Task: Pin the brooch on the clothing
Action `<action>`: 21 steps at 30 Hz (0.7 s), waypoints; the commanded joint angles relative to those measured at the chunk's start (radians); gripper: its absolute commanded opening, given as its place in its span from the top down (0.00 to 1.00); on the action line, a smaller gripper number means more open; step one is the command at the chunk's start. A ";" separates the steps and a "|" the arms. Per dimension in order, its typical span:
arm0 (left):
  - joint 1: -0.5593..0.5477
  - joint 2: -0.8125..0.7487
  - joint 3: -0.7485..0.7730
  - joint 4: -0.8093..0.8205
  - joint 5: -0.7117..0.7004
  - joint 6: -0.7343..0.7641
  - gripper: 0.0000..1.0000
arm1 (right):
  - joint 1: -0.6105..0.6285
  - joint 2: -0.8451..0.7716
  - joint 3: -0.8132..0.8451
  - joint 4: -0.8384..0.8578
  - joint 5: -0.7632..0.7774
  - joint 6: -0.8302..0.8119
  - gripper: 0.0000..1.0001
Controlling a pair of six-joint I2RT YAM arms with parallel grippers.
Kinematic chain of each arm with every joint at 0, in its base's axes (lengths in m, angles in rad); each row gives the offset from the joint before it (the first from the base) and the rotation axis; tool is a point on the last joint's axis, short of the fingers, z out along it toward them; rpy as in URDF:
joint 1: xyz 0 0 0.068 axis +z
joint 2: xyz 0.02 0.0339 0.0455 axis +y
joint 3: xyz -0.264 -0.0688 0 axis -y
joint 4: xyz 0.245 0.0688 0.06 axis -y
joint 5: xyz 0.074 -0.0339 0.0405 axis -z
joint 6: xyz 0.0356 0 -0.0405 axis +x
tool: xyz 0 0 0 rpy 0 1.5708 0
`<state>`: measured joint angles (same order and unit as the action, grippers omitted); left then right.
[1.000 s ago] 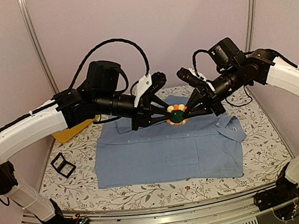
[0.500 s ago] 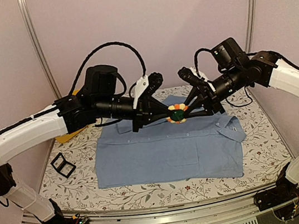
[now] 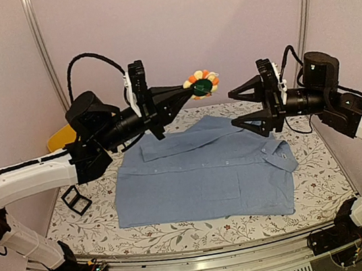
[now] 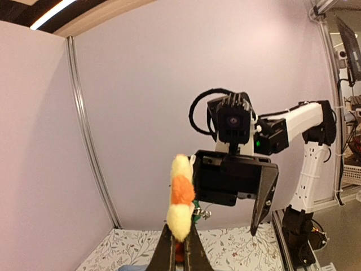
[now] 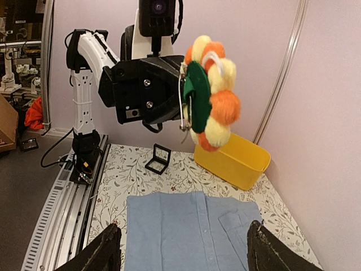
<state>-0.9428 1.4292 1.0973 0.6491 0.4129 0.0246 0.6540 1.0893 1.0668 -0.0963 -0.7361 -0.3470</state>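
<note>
I am holding the brooch [image 3: 201, 85] up in the air with my left claw [image 3: 190, 90], which is pinching tight on its edge. The brooch is hanging high over the far part of the shirt [image 3: 201, 180], not touching it. My right claw [image 3: 232, 108] is gaping wide, facing the brooch, with nothing in it. The shirt is lying flat on the table [image 3: 312, 191].

I am thinking the brooch could slip and drop, because I am gripping only a thin bit of it. My right claw could bump it loose by coming in crooked. Pushing it in too hard could be catching both layers of the flat shirt.

I am seeing no words or labels anywhere.
</note>
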 commanded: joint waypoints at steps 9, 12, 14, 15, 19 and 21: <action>-0.021 0.075 -0.001 0.429 0.071 -0.107 1.00 | 0.083 0.111 -0.058 0.682 -0.095 0.262 0.28; -0.021 0.090 0.002 0.457 0.091 -0.134 1.00 | 0.095 0.146 -0.051 0.743 -0.107 0.296 0.31; -0.021 0.095 0.006 0.457 0.101 -0.141 1.00 | 0.100 0.158 -0.046 0.759 -0.109 0.298 0.34; -0.021 0.097 0.007 0.457 0.105 -0.145 1.00 | 0.101 0.162 -0.044 0.762 -0.109 0.297 0.36; -0.022 0.098 0.011 0.449 0.117 -0.154 1.00 | 0.102 0.179 -0.036 0.766 -0.115 0.292 0.44; -0.021 0.101 0.016 0.438 0.127 -0.155 1.00 | 0.104 0.185 -0.031 0.765 -0.119 0.291 0.47</action>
<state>-0.9554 1.5200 1.0962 1.0641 0.5095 -0.1097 0.7483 1.2629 1.0191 0.6212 -0.8371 -0.0677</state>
